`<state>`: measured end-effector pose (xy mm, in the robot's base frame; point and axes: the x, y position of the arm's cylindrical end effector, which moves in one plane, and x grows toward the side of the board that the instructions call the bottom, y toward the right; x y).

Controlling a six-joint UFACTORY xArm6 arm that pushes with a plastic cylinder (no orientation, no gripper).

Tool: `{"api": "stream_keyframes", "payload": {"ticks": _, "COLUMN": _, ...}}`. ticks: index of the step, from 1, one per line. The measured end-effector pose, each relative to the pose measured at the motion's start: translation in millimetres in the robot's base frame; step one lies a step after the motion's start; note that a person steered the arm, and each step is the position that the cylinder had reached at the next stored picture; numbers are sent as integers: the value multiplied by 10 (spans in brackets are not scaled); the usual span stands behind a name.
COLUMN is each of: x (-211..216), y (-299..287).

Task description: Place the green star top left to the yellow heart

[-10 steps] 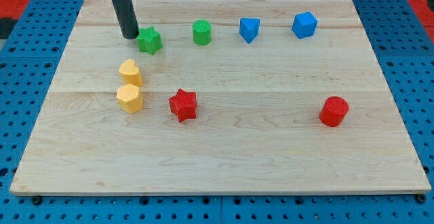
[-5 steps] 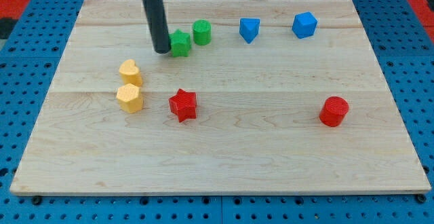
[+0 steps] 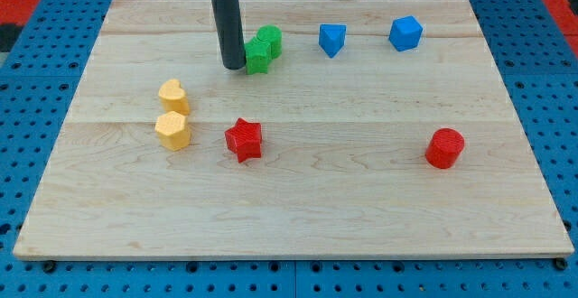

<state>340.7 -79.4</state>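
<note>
Green star sits in the upper middle-left of the desk, pressed against the green cylinder, which is at its 1 o'clock; the two overlap in this view and look touching. My tip is at the star's 9 o'clock, right up against it, contact or very near. The rod runs up from there and out past the view's top.

No hand on this arm, just the rod, so nothing is clenched or grasped; the tip only bears on the star's side.

Yellow heart lies at roughly 8 o'clock from the star, well apart. That puts the star at about 2 o'clock from the heart, up and to the view's right of it. Yellow hexagonal block is just beside the heart at its 6 o'clock, touching or nearly so.

Red star is at 6 o'clock from the green star, well apart.

Blue block, shape unclear, is at 3 o'clock from the green cylinder, near it. Blue cube is further along the same row toward the view's right. Red cylinder stands alone at the right side, about 4 o'clock from the green star, far off.
</note>
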Motion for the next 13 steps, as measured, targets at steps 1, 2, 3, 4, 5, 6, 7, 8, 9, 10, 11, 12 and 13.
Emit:
{"api": "stream_keyframes", "payload": {"ticks": 1, "x": 24, "y": -3}}
{"api": "stream_keyframes", "payload": {"ticks": 2, "x": 189, "y": 51}}
{"api": "stream_keyframes", "payload": {"ticks": 3, "x": 327, "y": 402}}
{"api": "stream_keyframes", "payload": {"ticks": 4, "x": 164, "y": 898}}
{"api": "stream_keyframes", "payload": {"ticks": 5, "x": -188, "y": 786}}
{"api": "stream_keyframes", "payload": {"ticks": 6, "x": -193, "y": 494}}
{"api": "stream_keyframes", "payload": {"ticks": 7, "x": -183, "y": 319}}
{"api": "stream_keyframes", "payload": {"ticks": 8, "x": -175, "y": 146}}
{"api": "stream_keyframes", "payload": {"ticks": 9, "x": -103, "y": 39}}
{"api": "stream_keyframes", "payload": {"ticks": 10, "x": -82, "y": -57}}
{"api": "stream_keyframes", "payload": {"ticks": 11, "x": -82, "y": -363}}
{"api": "stream_keyframes", "payload": {"ticks": 12, "x": -84, "y": -579}}
{"api": "stream_keyframes", "payload": {"ticks": 13, "x": -84, "y": -648}}
